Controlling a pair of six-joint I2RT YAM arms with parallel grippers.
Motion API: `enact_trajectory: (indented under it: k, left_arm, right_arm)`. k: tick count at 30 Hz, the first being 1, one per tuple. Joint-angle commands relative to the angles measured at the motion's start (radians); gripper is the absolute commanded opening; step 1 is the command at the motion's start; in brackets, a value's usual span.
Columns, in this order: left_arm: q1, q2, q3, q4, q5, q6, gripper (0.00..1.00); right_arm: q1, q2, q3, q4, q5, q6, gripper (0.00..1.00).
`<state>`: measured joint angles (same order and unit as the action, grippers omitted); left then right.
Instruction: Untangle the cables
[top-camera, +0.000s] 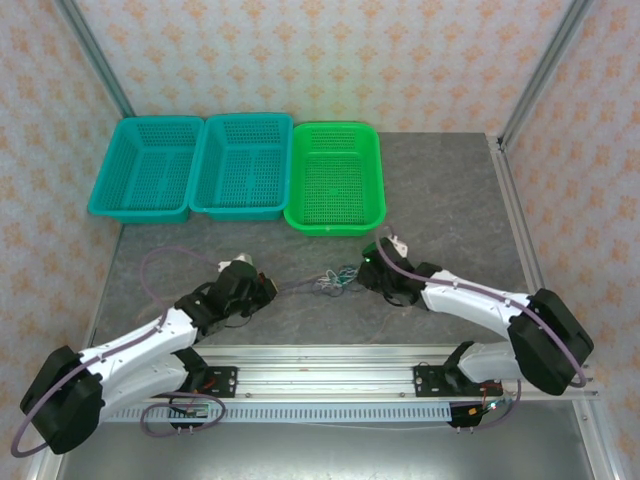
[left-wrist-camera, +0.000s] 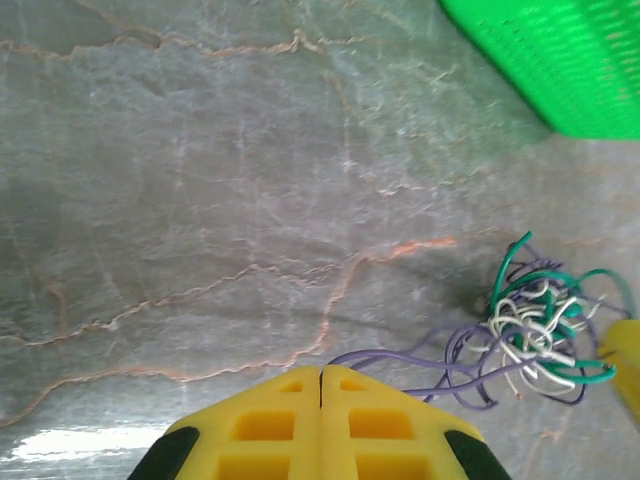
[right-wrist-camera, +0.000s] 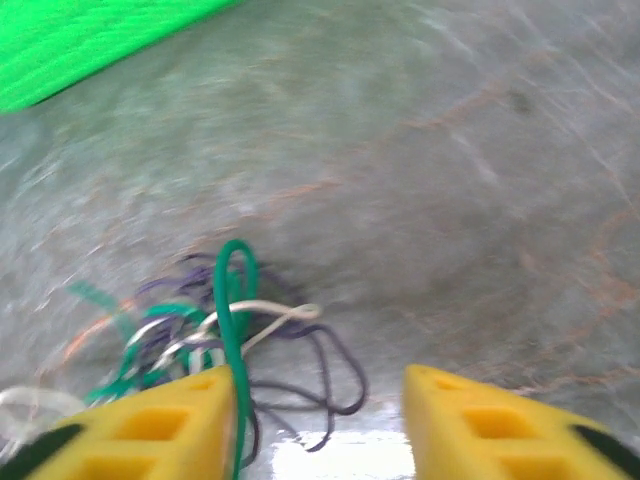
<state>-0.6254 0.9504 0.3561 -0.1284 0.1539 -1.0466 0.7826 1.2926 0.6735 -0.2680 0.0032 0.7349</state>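
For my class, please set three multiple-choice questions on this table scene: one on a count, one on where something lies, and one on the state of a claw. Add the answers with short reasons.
1. How many baskets stand at the far edge of the table?
A two; B three; C four.

2. Where do the tangled wires lie?
A inside a basket; B on the floor; C on the table between the left claw and the right claw.

3. How does the left claw stand?
A closed; B wide open; C gripping a basket.

Answers:
1 B, two teal and one green stand in a row.
2 C, the clump rests on the grey top between both claws.
3 A, its yellow fingers meet with no gap, and a purple strand runs to their tips.
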Motion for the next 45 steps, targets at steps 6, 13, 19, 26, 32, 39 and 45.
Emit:
enact_trajectory:
  k: [6, 13, 19, 26, 32, 39, 45]
  left_arm:
    - [0.01, 0.06, 0.026, -0.042, -0.022, 0.067, 0.02]
    - [0.009, 0.047, 0.054, -0.129, -0.076, 0.104, 0.45]
    - [0.009, -0.093, 0.009, -0.227, -0.058, -0.014, 0.53]
    - [0.008, -0.211, -0.061, -0.204, 0.025, -0.102, 0.58]
    - [0.009, -0.151, -0.019, -0.109, -0.002, -0.064, 0.61]
    - [0.008, 0.09, 0.098, -0.03, 0.038, -0.001, 0.43]
    - [0.009, 0.228, 0.116, 0.065, -0.006, 0.011, 0.44]
  right_arm:
    - [0.25, 0.156, 0.27, -0.09, 0.192, -0.369, 0.65]
    - [0.257, 0.374, 0.379, -0.069, 0.118, -0.452, 0.69]
    - [0.251, 0.493, 0.437, -0.08, 0.018, -0.505, 0.67]
    - [0.214, 0.542, 0.457, -0.046, -0.031, -0.412, 0.34]
    - [0.199, 0.524, 0.44, -0.054, -0.071, -0.411, 0.14]
    - [0.199, 0.519, 0.425, -0.043, -0.094, -0.391, 0.1]
    - [0.199, 0.515, 0.429, -0.05, -0.106, -0.383, 0.09]
